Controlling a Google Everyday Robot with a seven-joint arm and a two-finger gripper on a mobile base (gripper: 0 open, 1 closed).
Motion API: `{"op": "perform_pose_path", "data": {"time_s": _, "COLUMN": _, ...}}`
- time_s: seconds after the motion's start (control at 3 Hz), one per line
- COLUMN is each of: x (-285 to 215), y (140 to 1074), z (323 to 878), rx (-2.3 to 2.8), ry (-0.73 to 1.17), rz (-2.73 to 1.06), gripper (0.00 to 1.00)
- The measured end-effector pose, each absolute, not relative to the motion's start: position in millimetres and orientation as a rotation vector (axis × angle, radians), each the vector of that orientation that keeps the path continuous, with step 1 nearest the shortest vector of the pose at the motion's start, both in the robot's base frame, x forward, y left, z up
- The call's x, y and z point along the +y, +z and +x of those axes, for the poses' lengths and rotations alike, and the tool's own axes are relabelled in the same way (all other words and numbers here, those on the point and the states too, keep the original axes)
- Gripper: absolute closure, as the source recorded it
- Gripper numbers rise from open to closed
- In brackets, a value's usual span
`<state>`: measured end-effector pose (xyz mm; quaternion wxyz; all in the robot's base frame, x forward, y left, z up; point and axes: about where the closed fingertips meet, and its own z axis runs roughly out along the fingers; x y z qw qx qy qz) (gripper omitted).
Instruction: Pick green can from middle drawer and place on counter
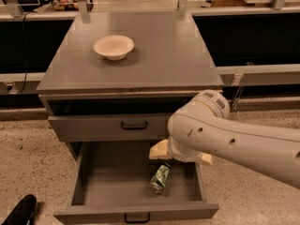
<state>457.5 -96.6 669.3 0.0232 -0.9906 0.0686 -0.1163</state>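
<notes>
Tool (182, 156) hangs at the end of the white arm (243, 144), low in front of the grey cabinet and above the right half of the pulled-out middle drawer (93, 182). Its two cream fingers (159, 150) stick out to either side of the rounded wrist, set wide apart, and nothing is held between them.

From the one camera view, the green can (160, 178) lies on its side on the drawer floor, just below the tool and apart from it. Its silver end points toward the drawer front, and it sits a little right of the drawer's middle. The drawer front carries a small black bar handle (137, 217) at the bottom edge of the view.

Above the open drawer, a second drawer front (93, 125) is closed, with its own black handle (134, 125). The counter (159, 55) tops the cabinet, and a cream bowl (114, 46) stands upright on its left rear part, well apart from the tool. Speckled floor (28, 163) spreads on both sides of the cabinet, and a dark object (18, 212) that I cannot identify lies at the lower left corner.
</notes>
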Motion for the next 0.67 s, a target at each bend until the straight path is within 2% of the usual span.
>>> {"op": "perform_pose_path", "data": {"time_s": 0.33, "x": -96.9, "y": 651.0, "z": 462.2, "rx": 0.191, "ry": -0.241, "rz": -3.070, "gripper": 0.00}}
{"op": "perform_pose_path", "data": {"time_s": 0.67, "x": -91.2, "y": 594.9, "z": 470.5, "rx": 0.208, "ry": -0.112, "rz": -3.016, "gripper": 0.00}}
